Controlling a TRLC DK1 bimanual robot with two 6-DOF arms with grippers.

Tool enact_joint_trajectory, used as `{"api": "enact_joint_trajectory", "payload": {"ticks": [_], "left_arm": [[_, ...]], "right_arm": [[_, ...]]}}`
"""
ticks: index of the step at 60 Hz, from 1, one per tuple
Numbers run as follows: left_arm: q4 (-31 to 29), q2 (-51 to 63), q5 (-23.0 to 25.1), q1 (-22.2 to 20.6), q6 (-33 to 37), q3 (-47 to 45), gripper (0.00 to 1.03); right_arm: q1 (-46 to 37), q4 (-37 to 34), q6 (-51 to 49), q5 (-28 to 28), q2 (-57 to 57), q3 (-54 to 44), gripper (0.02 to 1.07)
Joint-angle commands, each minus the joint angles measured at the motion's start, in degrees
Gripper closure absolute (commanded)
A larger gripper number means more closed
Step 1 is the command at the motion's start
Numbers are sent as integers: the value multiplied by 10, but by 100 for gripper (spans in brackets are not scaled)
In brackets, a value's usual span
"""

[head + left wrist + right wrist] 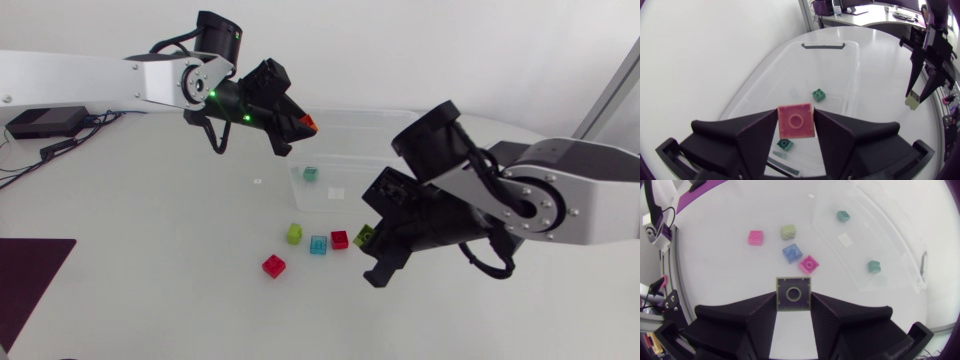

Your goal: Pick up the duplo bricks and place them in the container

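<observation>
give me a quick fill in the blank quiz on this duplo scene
The clear container holds ___ green bricks.
Outside it, ___ loose bricks lie on the table.
My left claw holds an orange brick above the ___.
My right claw is shut on an olive brick above the ___.
Missing words: two, four, container, table.
</observation>
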Motion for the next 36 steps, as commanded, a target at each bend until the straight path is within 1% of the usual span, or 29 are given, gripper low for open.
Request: {"api": "enact_joint_trajectory", "payload": {"ticks": [1, 3, 4, 12, 18, 26, 36], "left_arm": [[3, 31, -9, -7, -14, 40, 10], [3, 34, -15, -8, -15, 42, 5], [3, 34, -17, -9, -17, 44, 4], [-3, 17, -18, -8, -30, 35, 4], [-28, -15, -18, -1, -27, 15, 4], [-43, -68, -18, 15, -24, -32, 4], [-69, -138, -18, 31, -6, -98, 4]], "right_arm": [[-22, -11, -19, 3, -14, 20, 78], [-30, -12, -20, 2, -17, 24, 78], [-35, -12, -23, 2, -19, 28, 78], [-79, -4, -31, -4, -22, 55, 78], [-111, 19, -36, -8, -22, 61, 78], [-143, 37, -36, -20, -18, 79, 78], [-163, 60, -33, -20, -11, 96, 78]]}}
